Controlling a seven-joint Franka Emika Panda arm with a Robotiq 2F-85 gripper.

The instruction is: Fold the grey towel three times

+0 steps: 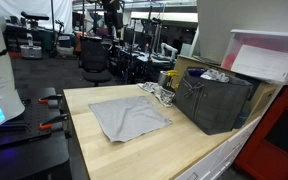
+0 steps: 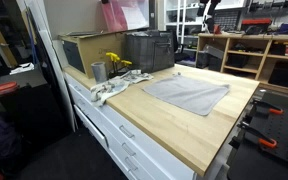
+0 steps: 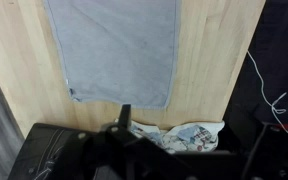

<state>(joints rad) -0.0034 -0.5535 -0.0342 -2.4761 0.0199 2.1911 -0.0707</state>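
The grey towel [image 1: 129, 117] lies spread flat and unfolded on the wooden tabletop [image 1: 104, 150]. It shows in both exterior views [image 2: 187, 94] and fills the top of the wrist view [image 3: 114, 50]. My gripper [image 3: 184, 140] shows in the wrist view, as dark blurred fingers set wide apart. It is open, empty, and high above the table beside the towel's near edge. The arm's end is near the top of both exterior views.
A black crate [image 1: 216, 100] [image 2: 149, 50] stands at the table's back by the towel. A crumpled patterned cloth [image 2: 109, 88] [image 3: 189, 132], a metal cup [image 2: 98, 71] and a yellow item [image 2: 114, 62] lie beside it. Red-handled clamps [image 1: 49, 100] sit on the black platform beside the table.
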